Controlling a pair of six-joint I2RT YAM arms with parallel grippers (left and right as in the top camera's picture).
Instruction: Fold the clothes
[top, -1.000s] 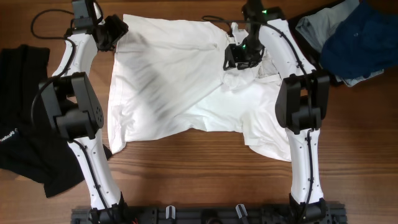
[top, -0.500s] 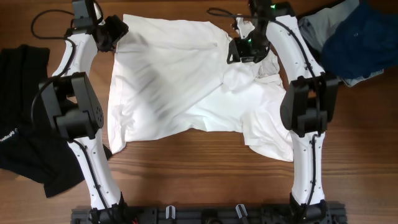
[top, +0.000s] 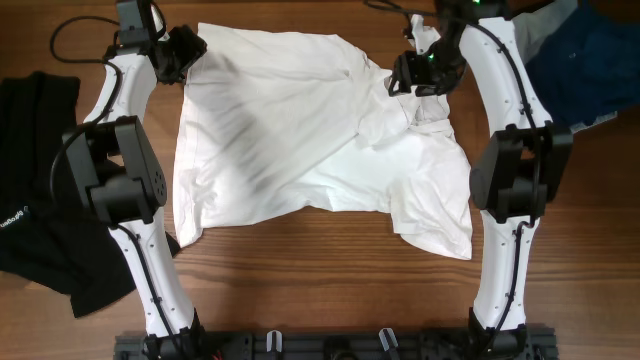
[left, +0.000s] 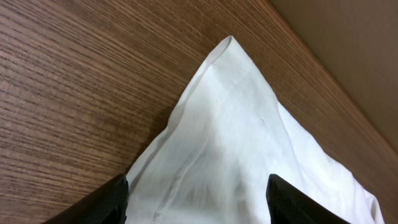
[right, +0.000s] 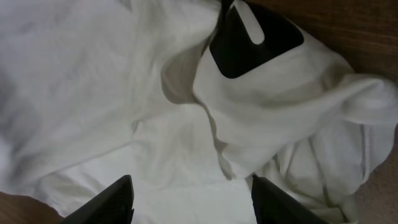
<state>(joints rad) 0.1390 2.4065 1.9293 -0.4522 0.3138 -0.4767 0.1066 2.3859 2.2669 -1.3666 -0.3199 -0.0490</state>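
Observation:
The clothes' large white T-shirt (top: 290, 130) lies spread over the middle of the table, its right side folded in and rumpled. My left gripper (top: 190, 52) is open at the shirt's far left corner. In the left wrist view that pointed corner (left: 236, 124) lies flat on the wood, running down between the gripper's (left: 199, 186) wide-apart fingers (left: 109, 202). My right gripper (top: 410, 78) is open over the bunched far right part. In its wrist view the gripper (right: 189, 186) hovers over creased white cloth (right: 74, 81) with a black neck label (right: 249, 37) showing.
A black garment (top: 40, 200) lies at the left edge of the table. A dark blue garment (top: 585, 60) and a pale grey-blue one (top: 505, 45) are piled at the far right corner, close behind the right arm. Bare wood runs along the near side.
My right gripper has moved right and toward the far edge, and its jaws have widened a little. The bunched cloth under it has shifted right. The left arm has not moved.

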